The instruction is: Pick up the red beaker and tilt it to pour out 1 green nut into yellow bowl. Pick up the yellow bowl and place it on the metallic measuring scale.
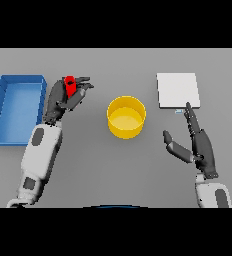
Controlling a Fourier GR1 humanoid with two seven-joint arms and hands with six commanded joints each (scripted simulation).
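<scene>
Left of the yellow bowl [126, 117], left hand [63, 97] fingers apparently grip the red beaker [70, 86]; right hand [198, 142] fingers straight.

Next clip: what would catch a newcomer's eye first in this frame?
Probably the red beaker, gripped in the left hand just right of the blue tray at the table's left. Next comes the yellow bowl at the centre, which looks empty. To the right sits the pale square scale, with the open right hand just below it, holding nothing.
</scene>
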